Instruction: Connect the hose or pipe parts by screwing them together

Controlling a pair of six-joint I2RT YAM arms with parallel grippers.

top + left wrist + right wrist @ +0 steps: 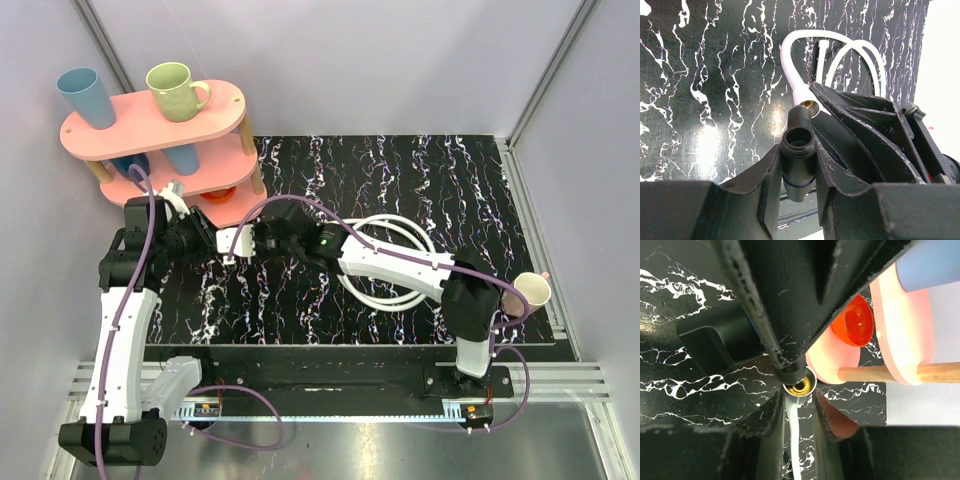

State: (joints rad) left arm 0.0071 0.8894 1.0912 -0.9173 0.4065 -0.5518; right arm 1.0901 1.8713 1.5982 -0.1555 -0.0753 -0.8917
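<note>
Hose end (801,386) against black connector (799,145)

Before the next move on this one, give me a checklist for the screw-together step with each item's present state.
1. Left gripper shut on black fitting: ok.
2. Right gripper shut on white hose's end fitting: ok.
3. Black fitting's threaded tip at the end fitting's mouth: ok.
4. Tip centred on the mouth: cannot tell.
5. Threads engaged: cannot tell.
6. Hose coil slack: ok.
</note>
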